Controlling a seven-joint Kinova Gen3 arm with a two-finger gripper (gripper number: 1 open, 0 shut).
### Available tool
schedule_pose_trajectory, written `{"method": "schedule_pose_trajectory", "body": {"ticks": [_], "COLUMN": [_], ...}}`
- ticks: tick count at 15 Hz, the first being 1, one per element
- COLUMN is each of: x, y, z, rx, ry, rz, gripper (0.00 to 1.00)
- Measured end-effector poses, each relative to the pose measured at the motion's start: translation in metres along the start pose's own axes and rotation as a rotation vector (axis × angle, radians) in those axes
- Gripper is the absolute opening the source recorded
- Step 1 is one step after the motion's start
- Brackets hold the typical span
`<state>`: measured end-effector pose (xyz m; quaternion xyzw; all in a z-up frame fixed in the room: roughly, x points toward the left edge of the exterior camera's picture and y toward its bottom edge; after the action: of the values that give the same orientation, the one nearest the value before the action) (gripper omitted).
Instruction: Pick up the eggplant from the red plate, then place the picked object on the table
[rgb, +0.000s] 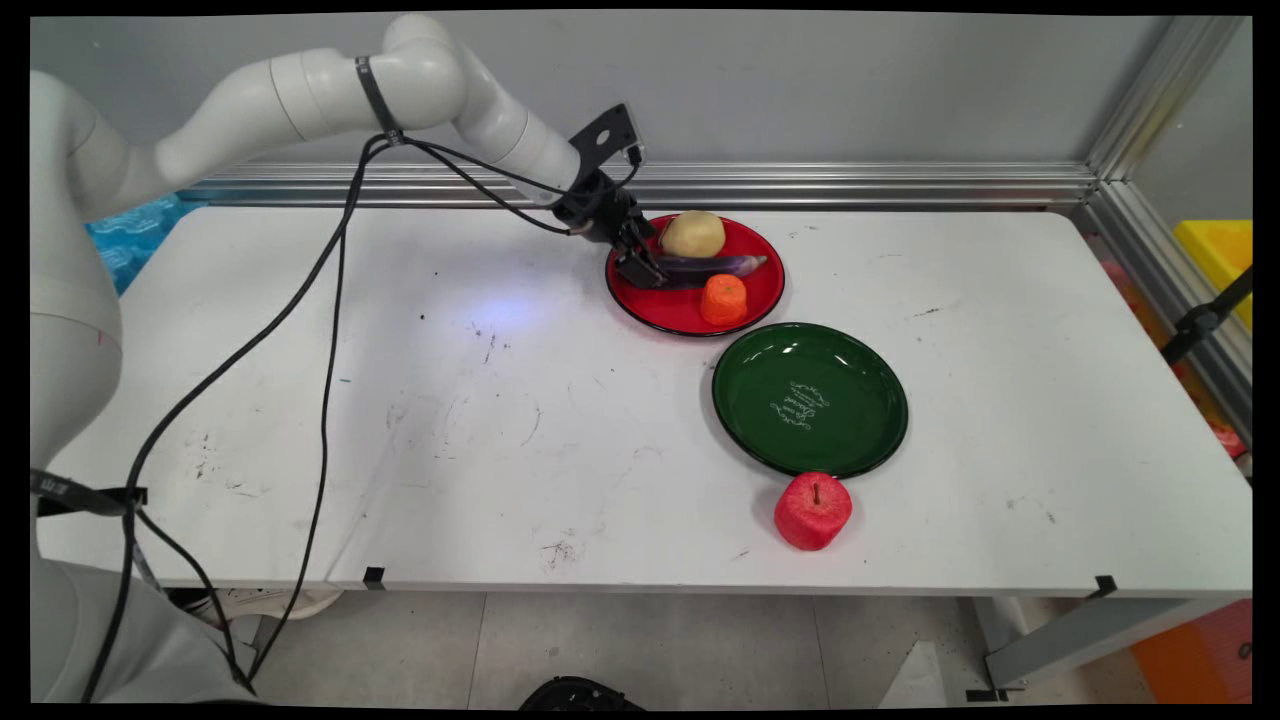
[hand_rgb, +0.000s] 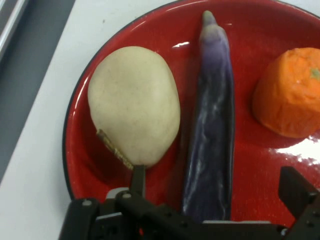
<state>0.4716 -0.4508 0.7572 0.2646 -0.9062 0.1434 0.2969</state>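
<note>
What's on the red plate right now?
The red plate holds a potato, a purple eggplant and an orange. The gripper sits over the eggplant's near end, fingers on either side, hiding that end and the plate beneath it.

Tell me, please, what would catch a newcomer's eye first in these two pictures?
Most likely the red plate at the table's far middle, where the gripper is lowered over one end of a purple eggplant lying between a pale potato and an orange fruit. Its fingers stand on either side of the eggplant. Nearer the camera lie an empty green plate and, just off its near rim, a red apple.
</note>
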Motion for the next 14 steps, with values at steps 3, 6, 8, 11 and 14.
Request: {"method": "schedule_pose_trajectory", "body": {"ticks": [3, 6, 8, 11, 14], "x": [-0.001, -0.003, -0.004, -0.007, -0.007], "y": [-0.001, -0.002, -0.003, -0.003, -0.003], "z": [0.006, 0.012, 0.015, 0.018, 0.019], "rx": [-0.006, -0.013, -0.018, -0.024, -0.027], "ry": [0.007, 0.012, 0.010, 0.005, 0.000], "rz": [0.004, 0.007, 0.010, 0.015, 0.021], "gripper": [1.00, 0.00, 0.00, 0.00, 0.00]}}
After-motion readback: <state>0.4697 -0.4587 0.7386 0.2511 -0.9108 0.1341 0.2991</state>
